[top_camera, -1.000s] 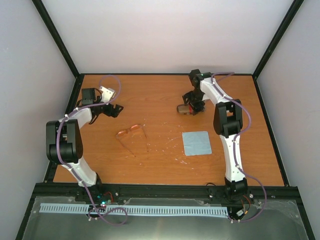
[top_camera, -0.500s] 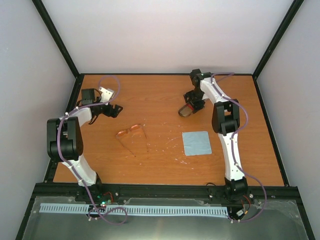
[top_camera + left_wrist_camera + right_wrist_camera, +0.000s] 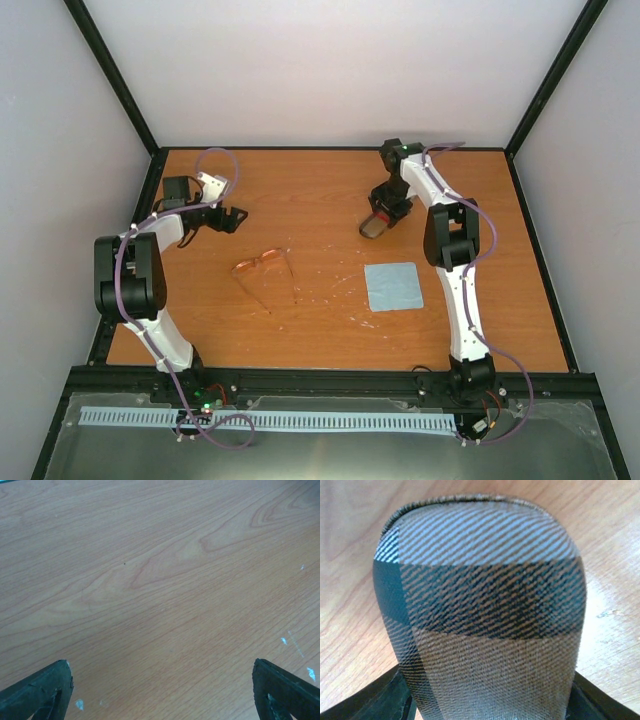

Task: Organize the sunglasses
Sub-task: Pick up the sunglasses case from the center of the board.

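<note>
The sunglasses point(image 3: 262, 263), with orange-pink lenses and thin arms, lie on the wooden table left of centre, and neither gripper touches them. My left gripper point(image 3: 232, 215) point(image 3: 160, 690) hovers open over bare wood, up and to the left of them. My right gripper point(image 3: 388, 208) point(image 3: 487, 700) is at the back of the table, shut on the tan woven case point(image 3: 374, 226) point(image 3: 485, 595). The case fills the gap, with both fingers point(image 3: 390, 695) against its sides. It points down and left from the jaws, at a tilt.
A light blue square cloth point(image 3: 393, 286) lies flat near the right arm, in front of the case. Small white flecks point(image 3: 330, 290) dot the wood between the sunglasses and the cloth. Black frame rails point(image 3: 330, 378) border the table.
The right gripper's jaws have closed in on the case, and the case has turned from lying crosswise to tilted toward the near left. The left arm has barely moved.
</note>
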`<state>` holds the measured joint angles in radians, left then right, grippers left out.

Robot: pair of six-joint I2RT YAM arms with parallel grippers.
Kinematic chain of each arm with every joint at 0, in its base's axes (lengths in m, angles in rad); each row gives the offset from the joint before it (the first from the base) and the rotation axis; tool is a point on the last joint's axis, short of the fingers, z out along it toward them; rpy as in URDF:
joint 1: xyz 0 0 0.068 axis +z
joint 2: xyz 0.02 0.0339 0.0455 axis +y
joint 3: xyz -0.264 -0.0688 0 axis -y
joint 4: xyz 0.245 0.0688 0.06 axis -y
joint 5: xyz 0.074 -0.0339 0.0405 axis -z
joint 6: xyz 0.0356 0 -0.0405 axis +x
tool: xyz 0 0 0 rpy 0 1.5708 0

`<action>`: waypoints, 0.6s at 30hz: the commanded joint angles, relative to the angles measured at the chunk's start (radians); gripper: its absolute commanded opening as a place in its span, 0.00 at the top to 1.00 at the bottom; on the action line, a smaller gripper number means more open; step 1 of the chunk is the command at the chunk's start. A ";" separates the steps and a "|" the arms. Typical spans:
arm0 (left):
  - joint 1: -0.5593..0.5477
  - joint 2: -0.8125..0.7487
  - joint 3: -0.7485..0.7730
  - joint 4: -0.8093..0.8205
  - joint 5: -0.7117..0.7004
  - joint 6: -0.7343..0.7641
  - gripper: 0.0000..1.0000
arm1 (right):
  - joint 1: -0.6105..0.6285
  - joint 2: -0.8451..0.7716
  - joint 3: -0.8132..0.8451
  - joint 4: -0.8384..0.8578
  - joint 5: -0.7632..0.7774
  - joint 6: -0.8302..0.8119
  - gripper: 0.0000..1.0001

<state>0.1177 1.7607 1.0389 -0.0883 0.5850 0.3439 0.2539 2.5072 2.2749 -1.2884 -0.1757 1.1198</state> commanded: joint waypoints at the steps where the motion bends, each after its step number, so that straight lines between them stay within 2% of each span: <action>1: 0.006 -0.003 0.055 0.017 0.073 -0.039 0.03 | 0.000 -0.021 0.063 -0.031 -0.034 -0.141 0.63; 3: 0.000 -0.005 0.072 0.009 0.100 -0.062 0.03 | 0.001 -0.042 0.062 -0.004 -0.078 -0.211 0.64; 6: -0.023 -0.012 0.110 -0.009 0.158 -0.100 0.03 | 0.005 -0.096 -0.002 0.123 -0.244 -0.346 0.64; 9: -0.068 -0.018 0.145 -0.037 0.245 -0.136 0.03 | 0.018 -0.169 -0.156 0.437 -0.549 -0.435 0.62; 12: -0.124 -0.029 0.164 -0.052 0.324 -0.165 0.02 | 0.050 -0.216 -0.255 0.706 -0.799 -0.431 0.60; 18: -0.206 -0.052 0.147 -0.036 0.366 -0.195 0.00 | 0.130 -0.212 -0.259 0.982 -1.069 -0.381 0.59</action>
<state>-0.0521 1.7462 1.1679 -0.1158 0.8742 0.1886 0.3267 2.3508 2.0212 -0.6071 -0.9459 0.7284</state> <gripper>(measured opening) 0.995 0.639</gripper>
